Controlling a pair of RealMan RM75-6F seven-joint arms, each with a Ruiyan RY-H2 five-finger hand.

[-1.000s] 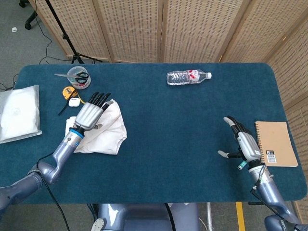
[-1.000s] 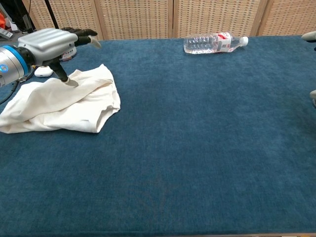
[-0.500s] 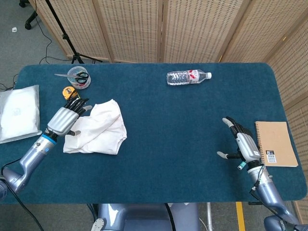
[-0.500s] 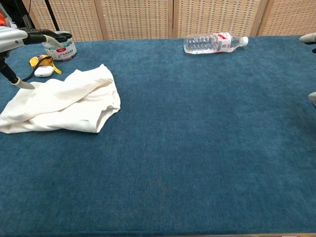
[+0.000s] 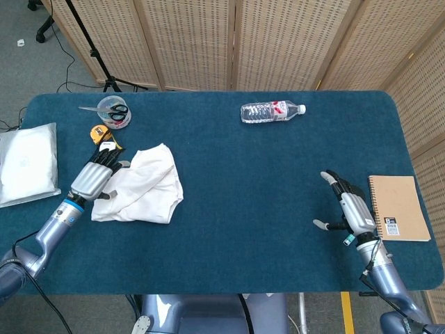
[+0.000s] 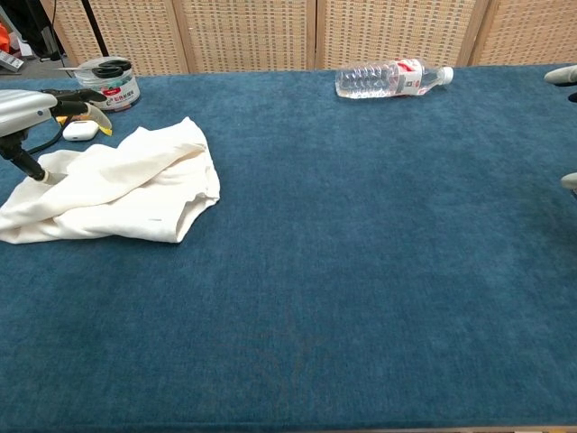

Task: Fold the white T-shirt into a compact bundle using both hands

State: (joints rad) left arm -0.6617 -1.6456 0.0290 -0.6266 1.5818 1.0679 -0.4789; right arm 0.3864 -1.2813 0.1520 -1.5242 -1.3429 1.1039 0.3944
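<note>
Left hand [image 5: 96, 175], fingers apart, at white T-shirt's [image 5: 144, 186] left edge; right hand [image 5: 350, 207] spread, mostly cropped in chest view.

Head view high above, looking down on the whole surface [image 5: 278, 181], chest view low, near, facing across it, both sharing the shirt [image 6: 117, 189]

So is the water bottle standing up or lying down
Lying down. The water bottle rests on its side on the table, its cap toward the right in both views.
</note>
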